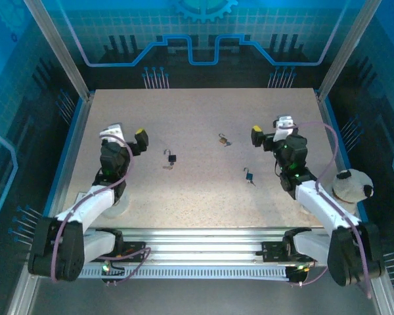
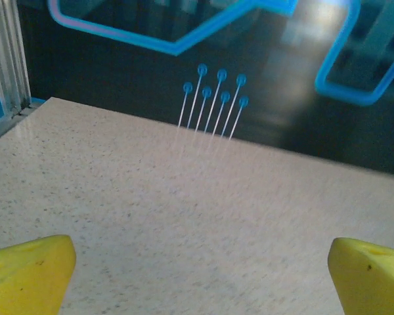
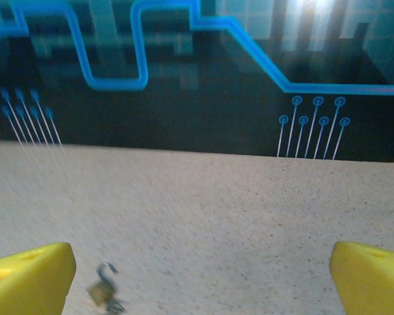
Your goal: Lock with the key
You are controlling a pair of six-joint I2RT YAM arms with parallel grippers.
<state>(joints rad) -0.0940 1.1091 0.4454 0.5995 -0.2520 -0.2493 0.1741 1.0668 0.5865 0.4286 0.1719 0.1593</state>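
As top view shows: brass padlock [image 1: 222, 140], small, shackle raised, on speckled stone-like table [image 1: 197, 197].
other locks: dark padlock [image 1: 171, 158] left of brass padlock; blue padlock [image 1: 249, 175] right of it, nearer.
left gripper [image 1: 126, 136]: far left of brass padlock, jaws apart.
right gripper [image 1: 270, 130]: just right of it, jaws apart.
left wrist: yellow wedge fingers [image 2: 26, 272] spread wide.
right wrist: brass padlock [image 3: 102, 290] blurred, just inside one yellow finger.

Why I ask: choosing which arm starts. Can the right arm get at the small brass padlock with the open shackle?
Probably yes: the right gripper is open, and the brass padlock lies close ahead on the speckled table, nothing between them.
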